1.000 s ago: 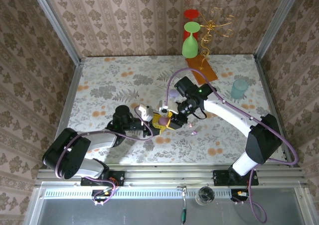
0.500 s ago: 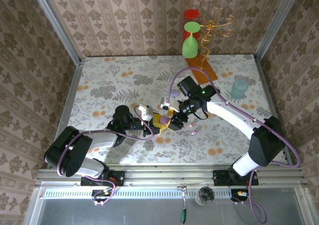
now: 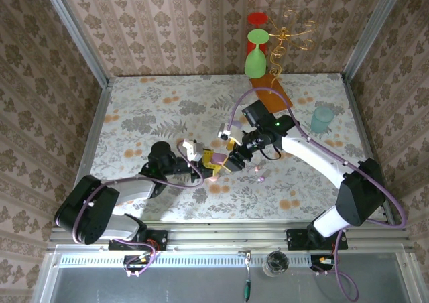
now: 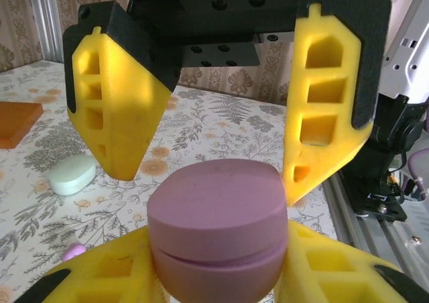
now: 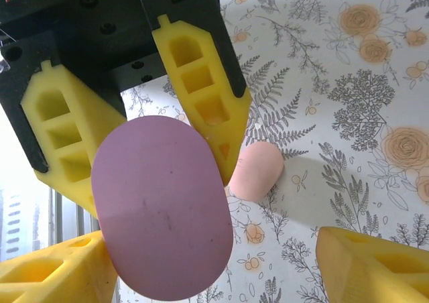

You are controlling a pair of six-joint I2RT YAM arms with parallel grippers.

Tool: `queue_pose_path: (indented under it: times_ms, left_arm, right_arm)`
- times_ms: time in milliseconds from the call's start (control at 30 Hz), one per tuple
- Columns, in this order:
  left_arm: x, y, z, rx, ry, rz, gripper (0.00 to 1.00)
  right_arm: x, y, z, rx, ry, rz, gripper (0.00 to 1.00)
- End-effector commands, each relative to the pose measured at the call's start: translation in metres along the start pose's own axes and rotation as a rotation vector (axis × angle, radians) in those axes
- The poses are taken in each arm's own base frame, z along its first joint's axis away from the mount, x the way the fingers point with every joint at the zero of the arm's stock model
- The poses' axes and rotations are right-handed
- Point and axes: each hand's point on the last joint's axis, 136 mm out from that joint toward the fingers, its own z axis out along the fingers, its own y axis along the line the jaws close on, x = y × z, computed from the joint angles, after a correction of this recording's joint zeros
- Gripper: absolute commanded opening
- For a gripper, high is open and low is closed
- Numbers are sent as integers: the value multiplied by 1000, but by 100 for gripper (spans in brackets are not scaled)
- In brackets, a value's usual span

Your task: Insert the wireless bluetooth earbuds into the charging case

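The charging case is a purple pebble, lid closed, with its seam facing the left wrist camera. My left gripper is shut on it, one yellow finger on each side, above the table's middle. My right gripper stands open just right of the case, its fingers spread apart and off it. From the right wrist the case sits between the left gripper's fingers, while my right gripper is spread wide. Two tiny pink earbuds lie on the table right of the grippers. One earbud shows low left.
A pink pebble case lies on the floral table under the grippers, and a mint one farther off. At the back stand an orange base with a gold wire stand, green and red glasses, and a teal cup.
My right gripper has opened and let go of the purple case, moving a little toward the back of the table. The left gripper has tightened on the case and shifted slightly left.
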Motion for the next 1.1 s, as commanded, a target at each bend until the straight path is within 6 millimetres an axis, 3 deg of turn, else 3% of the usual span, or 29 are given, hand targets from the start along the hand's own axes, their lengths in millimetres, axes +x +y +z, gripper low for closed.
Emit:
queue_pose_path:
  times_ms: [0, 400, 667, 833, 967, 1067]
  left_arm:
    - [2, -22, -3, 95, 7, 33, 37]
    - [-3, -24, -2, 106, -4, 45, 37]
    - [-4, -13, -4, 54, -17, 47, 37]
    - [-7, -4, -11, 20, -52, 52, 37]
    - [-13, 5, -17, -2, -89, 50, 37]
    - [-18, 8, -20, -16, -112, 58, 37]
  right_arm:
    - [-15, -23, -13, 108, -71, 0, 77]
    - [-19, -31, -19, 145, -99, 25, 78]
    - [-31, 3, -34, 44, -205, -119, 87]
    - [-43, 15, -62, 81, -373, -149, 89]
    - [-44, -7, -84, 178, -497, 18, 88]
    - [-28, -53, -98, 379, -524, 293, 84]
